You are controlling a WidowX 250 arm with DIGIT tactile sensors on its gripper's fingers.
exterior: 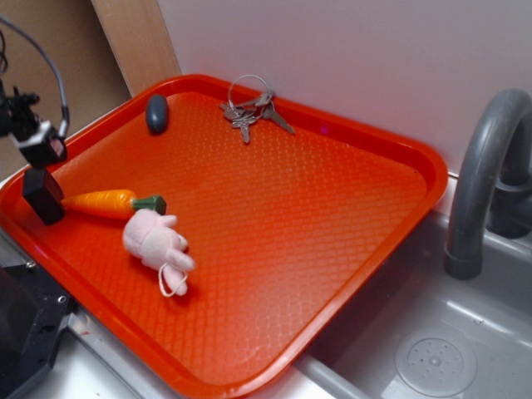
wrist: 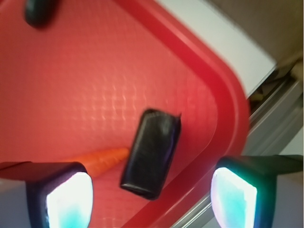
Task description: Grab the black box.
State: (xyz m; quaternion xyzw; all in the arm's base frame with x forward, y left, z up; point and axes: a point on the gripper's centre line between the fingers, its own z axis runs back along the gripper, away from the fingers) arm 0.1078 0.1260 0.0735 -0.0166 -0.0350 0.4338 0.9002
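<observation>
A: Your black box (wrist: 151, 153) stands at the near-left edge of the orange tray (exterior: 391, 158), just inside the rim, with the toy carrot's (exterior: 100, 202) pointed tip touching or almost touching its side.

B: And the tool (wrist: 151, 199)?

A: Jaws apart, holding nothing. In the wrist view the two pads (wrist: 69, 202) sit either side of the box, so you look lined up to straddle it before closing.

B: What does the exterior view add?

A: Height: the tool hangs above the box, not yet around it. It also shows the pink plush toy (exterior: 154, 241) beside the carrot, the blue-grey pebble (exterior: 156, 114) and the keys (exterior: 249, 112) far off, and a sink faucet (exterior: 486, 179) beyond the tray.
</observation>
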